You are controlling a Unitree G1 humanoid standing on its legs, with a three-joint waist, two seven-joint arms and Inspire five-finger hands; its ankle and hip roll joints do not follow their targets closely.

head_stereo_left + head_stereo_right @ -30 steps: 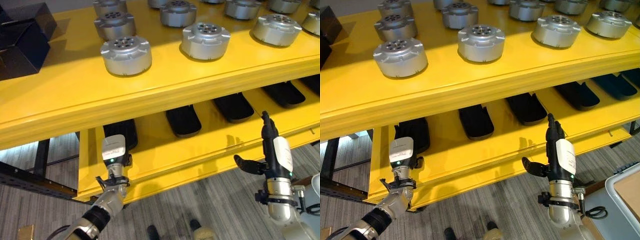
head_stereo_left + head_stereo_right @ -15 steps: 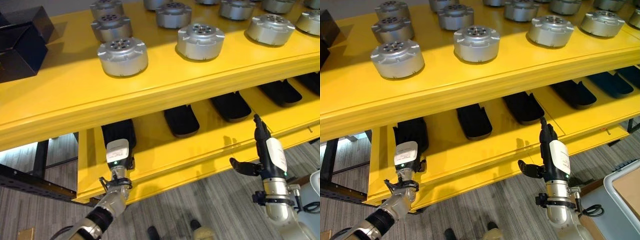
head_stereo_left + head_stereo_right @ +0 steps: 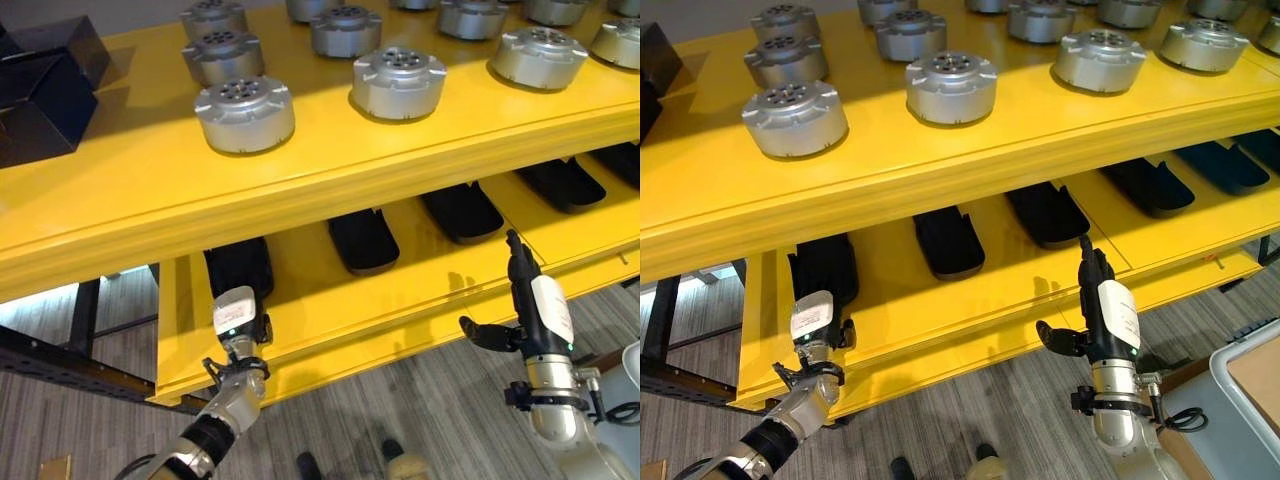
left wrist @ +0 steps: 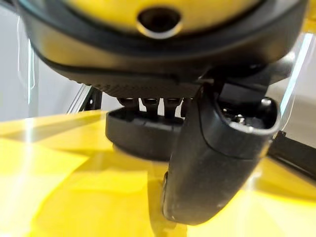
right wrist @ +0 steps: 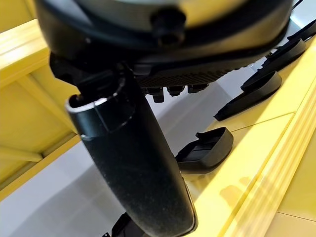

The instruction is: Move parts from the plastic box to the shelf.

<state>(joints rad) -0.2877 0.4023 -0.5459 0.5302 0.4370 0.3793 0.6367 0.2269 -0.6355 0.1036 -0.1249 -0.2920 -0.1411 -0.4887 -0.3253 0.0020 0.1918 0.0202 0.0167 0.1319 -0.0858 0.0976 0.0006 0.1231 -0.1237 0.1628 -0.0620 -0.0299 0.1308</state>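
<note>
The round silver metal parts point(image 3: 246, 112) stand in rows on the top level of the yellow shelf point(image 3: 300, 190), apart from one another; the nearest row holds one at the left, one in the middle point(image 3: 398, 82) and one further right point(image 3: 538, 57), with more rows behind them toward the far edge. Neither hand holds a part. At the far left of that top level sit dark boxes point(image 3: 45, 85).

On the lower level of the shelf lie black moulded trays point(image 3: 364, 240), side by side and apart, running from left to right under the overhang of the top level.

The left hand point(image 3: 236, 318) is raised over the lower level, just before the leftmost black tray point(image 3: 240, 268). The left wrist view adds what the head views hide: its thumb point(image 4: 212, 163) stands out over the yellow surface and its fingers point(image 4: 148, 102) point toward that black tray without closing on it, so the hand is released and empty.

The right hand point(image 3: 1102, 300) stands upright before the lower level's near edge further right, fingers straight up and thumb point(image 3: 1055, 340) spread to the left, grasping nothing. Its wrist view shows the thumb point(image 5: 133, 168) against several black trays point(image 5: 207, 150) in a line.

At the near right corner of the right eye view, a grey plastic box point(image 3: 1240, 390) rests on the grey floor point(image 3: 970, 420); its contents cannot be made out.
</note>
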